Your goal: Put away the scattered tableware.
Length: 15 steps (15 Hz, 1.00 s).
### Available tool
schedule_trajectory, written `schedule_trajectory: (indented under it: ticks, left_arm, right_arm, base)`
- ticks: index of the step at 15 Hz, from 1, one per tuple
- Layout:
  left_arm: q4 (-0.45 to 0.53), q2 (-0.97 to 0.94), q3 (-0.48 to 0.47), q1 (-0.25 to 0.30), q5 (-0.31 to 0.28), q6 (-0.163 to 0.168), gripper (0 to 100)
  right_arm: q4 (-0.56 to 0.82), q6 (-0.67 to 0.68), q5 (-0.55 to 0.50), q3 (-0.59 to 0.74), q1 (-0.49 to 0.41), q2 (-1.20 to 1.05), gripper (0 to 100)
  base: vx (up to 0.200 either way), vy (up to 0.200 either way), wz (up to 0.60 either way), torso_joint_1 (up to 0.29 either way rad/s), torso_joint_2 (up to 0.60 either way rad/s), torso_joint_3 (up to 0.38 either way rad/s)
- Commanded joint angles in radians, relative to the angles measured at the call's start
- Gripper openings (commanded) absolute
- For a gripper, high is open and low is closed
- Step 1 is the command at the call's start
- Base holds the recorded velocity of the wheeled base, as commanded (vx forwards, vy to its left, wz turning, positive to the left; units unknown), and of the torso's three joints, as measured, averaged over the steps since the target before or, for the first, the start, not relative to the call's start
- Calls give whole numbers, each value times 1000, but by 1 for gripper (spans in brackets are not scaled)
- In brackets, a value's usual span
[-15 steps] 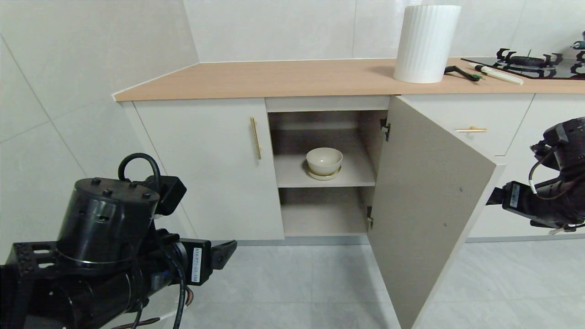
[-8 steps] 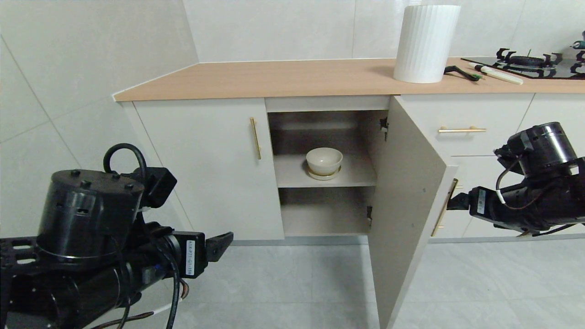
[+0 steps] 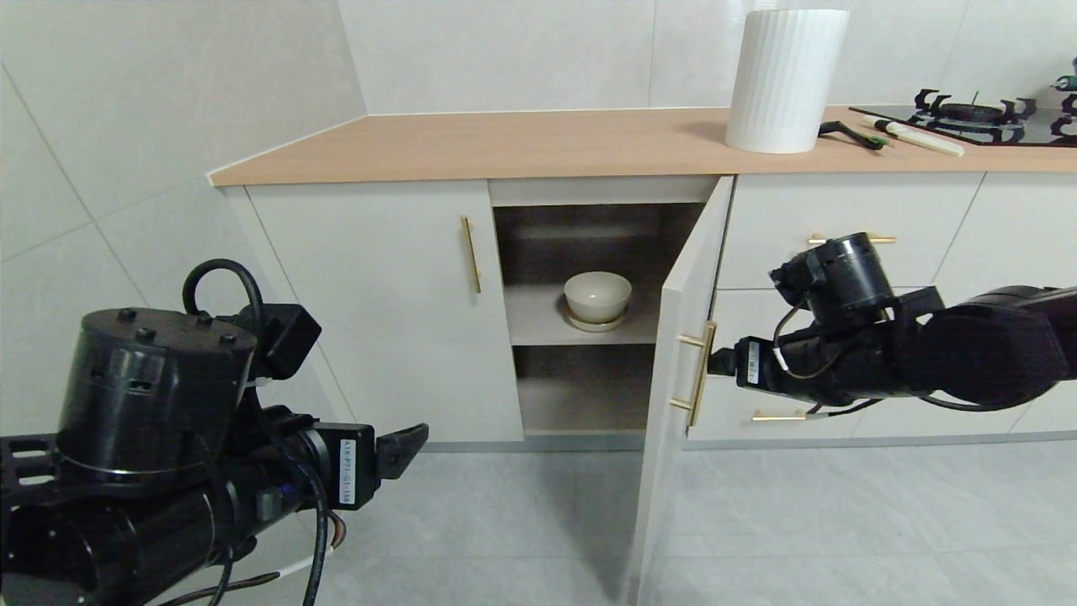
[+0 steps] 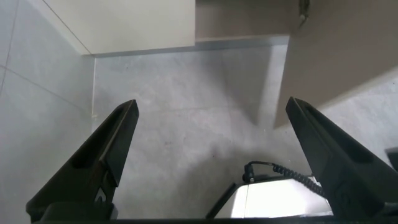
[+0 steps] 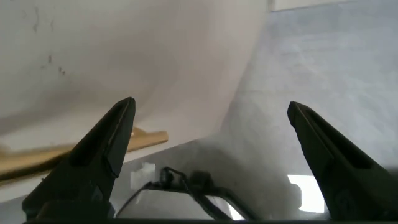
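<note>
- The bowl (image 3: 596, 295) sits upright on a small plate (image 3: 596, 323), on the middle shelf (image 3: 538, 324) of the open cupboard, towards the middle of the opening. It is already put away, and nothing grips it.
- The cupboard door (image 3: 673, 421) stands partly open. It is hinged on the right of the opening, and its free edge points out towards the robot. It screens the right part of the shelf but not the bowl.
- The door's gold handle (image 3: 697, 374) runs upright, near the free edge on the outer face.
- The right gripper (image 3: 713, 364) is at that outer face, level with the middle of the handle, so the door lies between it and the bowl.
  - In the right wrist view the right gripper (image 5: 211, 124) has its fingers (image 5: 106, 149) spread wide and holds nothing.
  - The handle (image 5: 146, 138) lies close by one finger, not centred in the gap.
  - I cannot tell whether metal and finger actually touch.
- The left gripper (image 3: 404, 444) hangs low and well to the left of the opening, over the floor (image 4: 186, 143). Its fingers (image 4: 102, 155) are also spread wide and empty.
- Judgement: only shutting the door seems left to do. The right arm is far nearer, and it needs to push the outer face leftwards and in towards the cupboard, across the handle's upright line.
</note>
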Motion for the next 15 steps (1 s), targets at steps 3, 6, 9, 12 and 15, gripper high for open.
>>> schedule_trajectory:
  ticks: [3,6,9,12,15]
  left_arm:
    - [-4,-6,0,-1,0,-1,100]
    - [-4,-23,0,-4,-3,-1,100]
    - [-1,-19,3,-6,-3,1,100]
    - [1,-17,3,-6,-2,1,100]
    - [1,-13,3,-6,-2,1,100]
  right_arm:
    - [-8,6,-3,-104,34,160,100]
    - [-8,6,-3,-106,34,164,100]
    - [-10,6,-6,-104,34,164,100]
    - [-51,12,-8,-103,37,189,100]
    - [-146,81,-11,-101,50,220,100]
  base:
    - [0,0,0,0,0,0]
    - [0,0,0,0,0,0]
    - [0,0,0,0,0,0]
    - [133,0,0,0,2,-3]
    - [200,0,0,-1,5,1]
